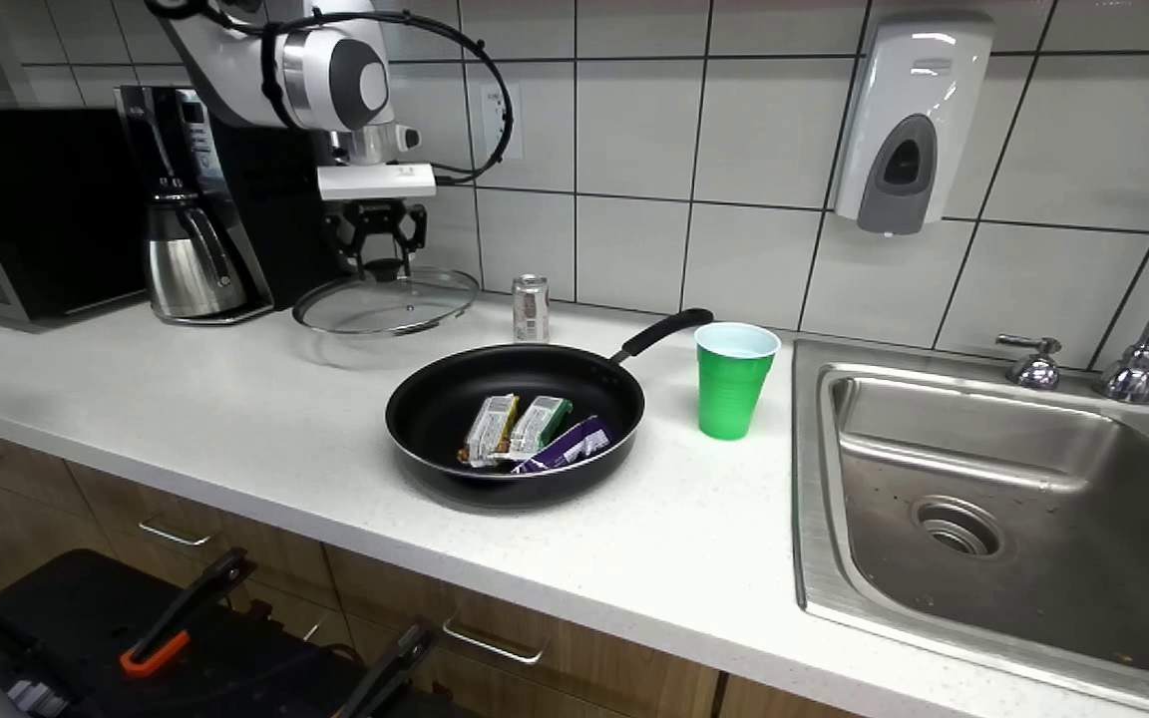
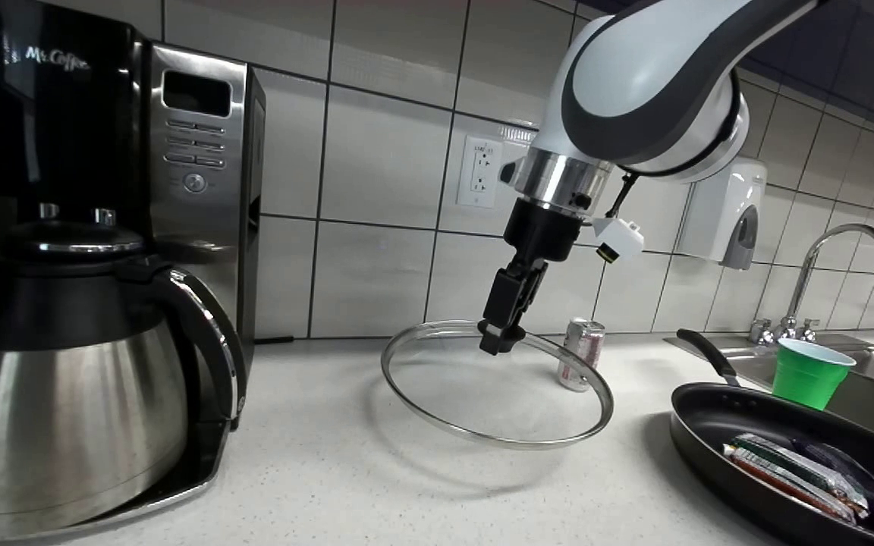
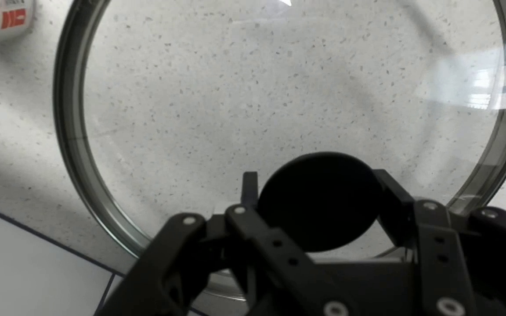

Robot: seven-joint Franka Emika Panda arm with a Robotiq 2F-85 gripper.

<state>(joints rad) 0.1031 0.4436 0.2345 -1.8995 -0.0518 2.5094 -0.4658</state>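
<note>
One glass lid (image 2: 475,394), left of the pan (image 1: 445,399) in both exterior views, held over the desk (image 1: 235,399), shadow falling on the surface below; exact tilt hard to judge. Gripper (image 3: 321,197) pinching the lid's black knob (image 3: 321,219), a finger on each side of it in the wrist view. Pan: black, sitting on the desk, handle (image 1: 669,331) running back toward the tiles (image 1: 624,249). Three wrapped bars (image 1: 538,427) inside the pan, side by side: yellow-brown, green, purple. Green cup (image 1: 731,399) upright just right of the pan, near its handle. Can (image 1: 532,311) upright behind the pan, before the tiles; wrist view catches only part of it, at a corner. Sink (image 1: 819,479) farther right of the pan, past the cup. Steel pot (image 1: 193,264) in the coffee maker (image 2: 202,152), well left of the pan, past the lid. Dispenser (image 1: 909,140) mounted on the tiles, above and right of the pan.
</note>
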